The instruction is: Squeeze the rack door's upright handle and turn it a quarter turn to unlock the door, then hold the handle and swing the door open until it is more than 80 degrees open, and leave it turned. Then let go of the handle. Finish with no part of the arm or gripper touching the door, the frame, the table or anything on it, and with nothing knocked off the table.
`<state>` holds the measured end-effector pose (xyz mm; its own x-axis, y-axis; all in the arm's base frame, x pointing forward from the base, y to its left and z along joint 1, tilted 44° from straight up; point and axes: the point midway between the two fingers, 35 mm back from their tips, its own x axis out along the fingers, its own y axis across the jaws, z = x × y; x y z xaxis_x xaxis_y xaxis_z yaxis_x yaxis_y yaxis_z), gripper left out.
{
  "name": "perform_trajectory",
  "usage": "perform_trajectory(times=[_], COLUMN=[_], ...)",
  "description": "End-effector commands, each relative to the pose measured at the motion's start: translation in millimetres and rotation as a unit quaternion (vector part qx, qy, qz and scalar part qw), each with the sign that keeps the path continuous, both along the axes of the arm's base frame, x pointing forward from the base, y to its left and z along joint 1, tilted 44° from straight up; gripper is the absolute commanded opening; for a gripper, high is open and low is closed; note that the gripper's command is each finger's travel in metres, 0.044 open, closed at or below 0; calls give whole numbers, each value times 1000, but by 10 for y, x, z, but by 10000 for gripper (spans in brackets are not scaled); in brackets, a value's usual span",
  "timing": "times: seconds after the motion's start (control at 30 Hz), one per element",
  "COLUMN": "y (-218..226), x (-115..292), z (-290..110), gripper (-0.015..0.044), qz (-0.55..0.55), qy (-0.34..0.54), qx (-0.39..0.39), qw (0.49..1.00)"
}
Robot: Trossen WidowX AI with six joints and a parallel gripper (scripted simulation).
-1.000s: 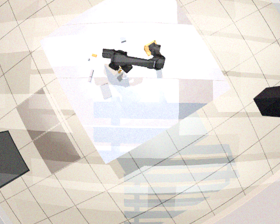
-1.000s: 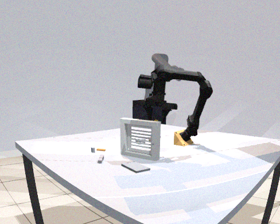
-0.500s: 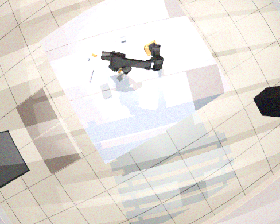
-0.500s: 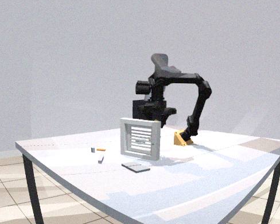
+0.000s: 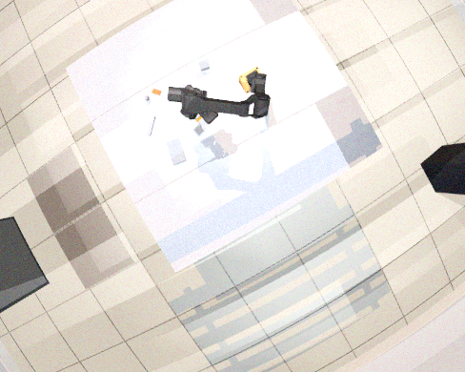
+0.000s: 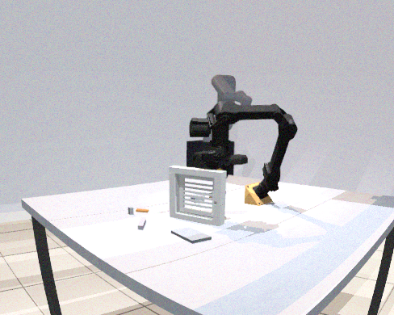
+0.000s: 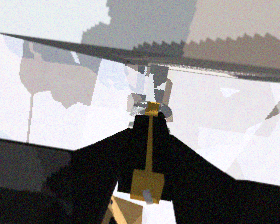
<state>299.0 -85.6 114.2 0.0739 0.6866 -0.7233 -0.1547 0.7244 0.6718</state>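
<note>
The pale frame point(image 6: 197, 219) blocks the near side — open air lies above its top bar.
</note>
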Motion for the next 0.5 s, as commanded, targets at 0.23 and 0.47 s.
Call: perform_trajectory(times=[0.23, 0.47], y=[2, 2], x=[-5, -5], z=[-5, -5], gripper=[49, 27], qz=[-2, 1], qy=[4, 1], qx=[0, 0], qw=[1000, 1000])
